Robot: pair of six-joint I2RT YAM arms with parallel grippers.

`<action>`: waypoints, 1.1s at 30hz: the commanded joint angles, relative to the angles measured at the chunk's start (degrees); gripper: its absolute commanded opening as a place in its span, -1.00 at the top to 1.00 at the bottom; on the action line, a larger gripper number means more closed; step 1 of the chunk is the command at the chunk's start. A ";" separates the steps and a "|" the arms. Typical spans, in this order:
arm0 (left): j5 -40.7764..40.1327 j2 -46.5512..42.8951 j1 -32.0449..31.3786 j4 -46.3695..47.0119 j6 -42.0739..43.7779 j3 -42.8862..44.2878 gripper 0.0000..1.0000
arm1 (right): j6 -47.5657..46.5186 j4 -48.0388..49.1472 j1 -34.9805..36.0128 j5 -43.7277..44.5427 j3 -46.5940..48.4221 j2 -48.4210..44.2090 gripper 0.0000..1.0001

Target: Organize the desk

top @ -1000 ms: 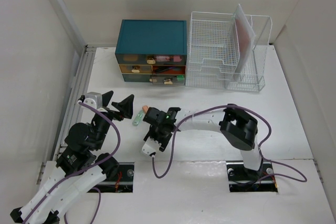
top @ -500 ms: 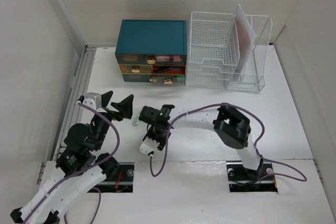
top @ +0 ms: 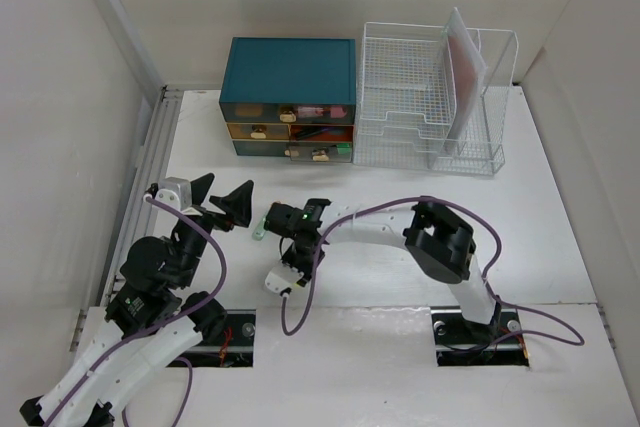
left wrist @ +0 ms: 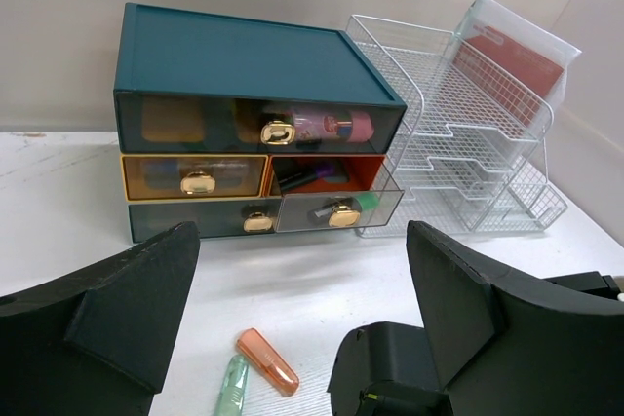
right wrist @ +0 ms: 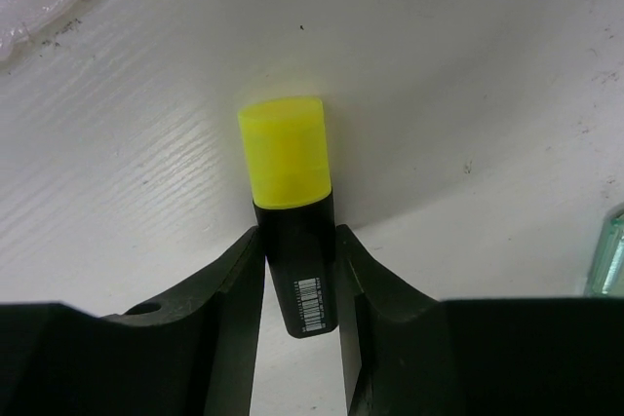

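Organizing looks far from done. On the white table (top: 560, 207), before the teal drawer box (left wrist: 244, 56), an orange pen (left wrist: 266, 361) and a green pen (left wrist: 231, 387) lie loose. The right pincer (right wrist: 297, 236) appears clenched on a yellow-capped marker (right wrist: 285, 153) lying on the table. The left pincer (left wrist: 302, 241) gapes empty. The marker's barcode label is unreadable.

Lab: white-walled desk (top: 560, 237) with bolted robot arms (top: 385, 232).
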 commanded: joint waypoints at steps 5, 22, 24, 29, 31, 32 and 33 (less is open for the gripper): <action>-0.37 -0.72 0.23 2.30 0.79 -0.14 -0.69 | 14.67 2.44 0.74 -0.27 -3.31 -0.40 0.57; -1.42 -0.72 0.23 2.30 0.79 -0.67 -0.69 | 28.22 25.48 -7.25 26.89 -4.80 -16.59 0.57; -1.42 -0.72 0.23 2.30 0.79 -0.67 -0.69 | 28.22 27.07 -9.96 29.27 -4.28 -17.30 0.57; -1.42 -0.72 0.23 2.30 0.79 -0.67 -0.69 | 28.74 31.54 -15.86 32.00 -0.59 -17.30 0.57; -1.42 -0.72 0.23 2.30 0.79 -0.67 -0.69 | 28.75 32.34 -18.06 32.53 0.64 -16.69 0.57; -1.42 -0.72 0.23 2.30 0.79 -0.67 -0.69 | 28.75 33.13 -18.68 32.53 1.78 -16.69 0.57; -1.42 -0.72 0.23 2.30 0.79 -0.67 -0.69 | 29.27 33.14 -19.21 33.22 2.31 -16.17 0.57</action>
